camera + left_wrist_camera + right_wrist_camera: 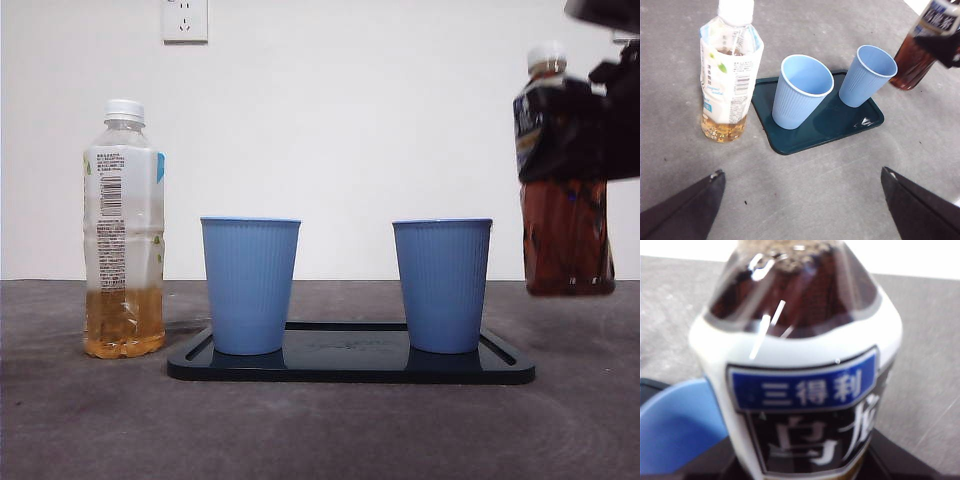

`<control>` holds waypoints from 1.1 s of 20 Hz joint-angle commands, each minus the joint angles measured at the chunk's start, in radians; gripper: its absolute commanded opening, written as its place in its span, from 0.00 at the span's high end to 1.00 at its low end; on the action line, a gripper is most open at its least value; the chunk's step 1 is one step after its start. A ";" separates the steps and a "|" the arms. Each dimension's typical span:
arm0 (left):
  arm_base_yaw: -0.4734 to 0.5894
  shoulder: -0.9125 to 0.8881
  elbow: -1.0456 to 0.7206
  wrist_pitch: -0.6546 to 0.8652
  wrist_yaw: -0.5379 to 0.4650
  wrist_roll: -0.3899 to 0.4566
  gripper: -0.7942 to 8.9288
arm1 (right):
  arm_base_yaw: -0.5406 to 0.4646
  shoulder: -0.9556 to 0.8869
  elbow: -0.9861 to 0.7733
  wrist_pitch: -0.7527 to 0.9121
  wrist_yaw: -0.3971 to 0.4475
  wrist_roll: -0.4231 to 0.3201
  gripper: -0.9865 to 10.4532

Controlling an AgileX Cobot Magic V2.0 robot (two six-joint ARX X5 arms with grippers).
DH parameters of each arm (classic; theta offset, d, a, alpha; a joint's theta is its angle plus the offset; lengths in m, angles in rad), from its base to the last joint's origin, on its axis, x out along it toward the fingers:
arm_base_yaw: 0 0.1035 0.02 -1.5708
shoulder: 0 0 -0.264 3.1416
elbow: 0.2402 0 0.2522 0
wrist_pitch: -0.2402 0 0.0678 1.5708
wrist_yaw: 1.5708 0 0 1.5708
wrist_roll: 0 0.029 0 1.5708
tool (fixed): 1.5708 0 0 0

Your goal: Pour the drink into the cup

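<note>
Grey tabletop, white wall: your right gripper (pixel 590 130) grips the dark-tea plastic bottle (pixel 563 235) at its label, beside the right blue ribbed cup (pixel 441 285).
Expect a heavy, nearly full, slick bottle with its cap still on; thin walls flex, so hold mid-body. Right jaws are hidden behind the label; your left gripper (pixel 800 205) waits, spread wide.

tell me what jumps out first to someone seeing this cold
Two blue cups, the left cup and the right cup, stand upright and empty on a dark tray mid-table. Beside the tray's right end, the right gripper clamps a dark tea bottle, its white cap on. A pale tea bottle, about a quarter full and capped, stands left of the tray, with the left gripper open above the table.
</note>
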 commanded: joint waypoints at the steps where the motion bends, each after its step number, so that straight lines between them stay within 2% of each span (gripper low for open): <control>1: -0.003 0.004 0.020 0.008 -0.001 0.012 0.40 | 0.000 0.054 0.003 0.113 -0.005 0.026 0.78; 5: -0.003 0.004 0.020 0.007 -0.001 0.012 0.40 | 0.000 0.149 0.003 0.206 -0.004 0.025 0.77; 10: -0.003 0.004 0.020 0.007 -0.001 0.012 0.40 | 0.000 0.196 0.003 0.214 0.007 -0.008 0.73; 18: -0.003 0.005 0.020 0.010 -0.026 0.024 0.40 | 0.001 0.196 0.003 0.126 0.007 -0.017 0.59; 22: -0.003 0.005 0.020 0.043 -0.054 0.030 0.33 | 0.001 0.195 0.003 0.085 0.007 -0.012 0.54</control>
